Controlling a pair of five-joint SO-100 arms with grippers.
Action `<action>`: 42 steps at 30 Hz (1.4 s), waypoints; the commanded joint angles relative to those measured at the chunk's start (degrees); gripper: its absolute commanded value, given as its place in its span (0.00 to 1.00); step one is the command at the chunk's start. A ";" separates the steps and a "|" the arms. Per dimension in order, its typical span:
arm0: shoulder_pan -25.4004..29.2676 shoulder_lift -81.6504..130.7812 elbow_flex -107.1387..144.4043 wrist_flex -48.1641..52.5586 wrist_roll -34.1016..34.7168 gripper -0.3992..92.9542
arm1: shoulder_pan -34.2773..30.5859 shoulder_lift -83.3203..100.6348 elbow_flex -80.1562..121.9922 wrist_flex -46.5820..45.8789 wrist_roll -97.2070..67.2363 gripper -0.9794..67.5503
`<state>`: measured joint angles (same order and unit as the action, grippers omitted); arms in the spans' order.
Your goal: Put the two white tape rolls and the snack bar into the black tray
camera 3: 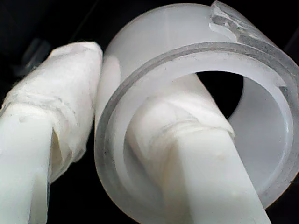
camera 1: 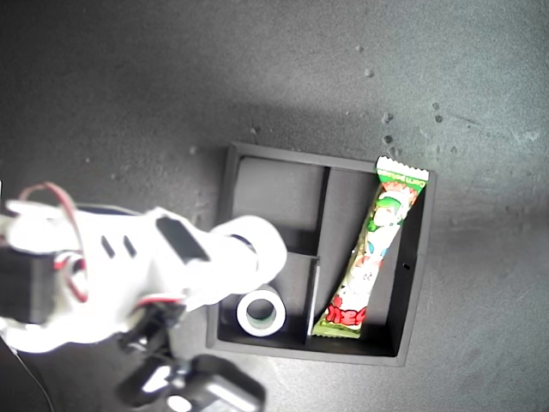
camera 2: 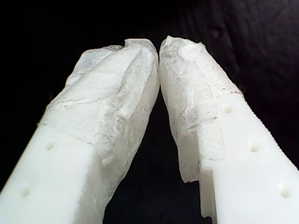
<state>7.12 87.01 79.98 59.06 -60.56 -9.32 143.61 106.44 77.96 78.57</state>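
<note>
Exterior view: the tray is square and matte black with low walls, lying on a dark grey table. The snack bar, green and white with red lettering and crimped ends, lies lengthwise in the long compartment on this view's right, its upper end resting on the tray wall. One white tape roll with a greenish inner rim sits upright-holed in the small compartment nearer this view's bottom. A white arm reaches in from this view's left, its tip over the tray's left wall; a second roll shows at that tip, over the small upper compartment.

First wrist view: my first gripper has tape-wrapped white fingers pressed tip to tip, clenched on nothing, over blackness.

Second wrist view: my second gripper grasps the second roll, translucent white with a wide hole, one wrapped finger through the hole, the other outside against its wall.
</note>
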 commanded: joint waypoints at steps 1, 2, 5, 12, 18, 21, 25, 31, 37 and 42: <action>-2.81 -11.95 -14.15 4.83 1.67 0.00 | -2.99 2.11 9.32 -7.82 1.14 0.01; -3.43 -15.38 -17.49 6.68 1.76 0.00 | -3.78 2.11 11.16 -9.49 1.23 0.01; -5.01 -25.58 -29.71 15.64 1.14 0.00 | -5.89 2.11 15.73 -12.57 1.58 0.01; -7.12 -55.37 -78.84 43.33 -1.05 0.00 | -9.14 2.11 20.74 -18.02 1.32 0.01; -7.12 -65.21 -92.72 46.05 -0.88 0.00 | -9.58 2.11 21.53 -18.54 1.05 0.01; -6.86 -65.92 -92.81 46.05 -1.23 0.01 | -9.67 2.11 21.62 -18.72 0.88 0.01; -6.33 -64.60 -90.88 46.05 -1.23 0.10 | -9.76 2.11 21.62 -18.90 0.44 0.01; -4.75 -56.07 -82.18 46.05 -1.14 0.25 | -9.67 2.11 21.62 -18.98 -0.18 0.01; -5.27 -40.17 -72.51 46.05 -0.53 0.23 | -9.40 2.11 21.71 -18.98 -0.44 0.01; -8.96 -19.34 -57.74 46.14 -1.76 0.20 | -9.58 2.11 21.80 -18.98 -0.44 0.01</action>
<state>0.53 52.12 15.38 104.06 -60.47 -18.98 144.84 128.50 60.12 79.45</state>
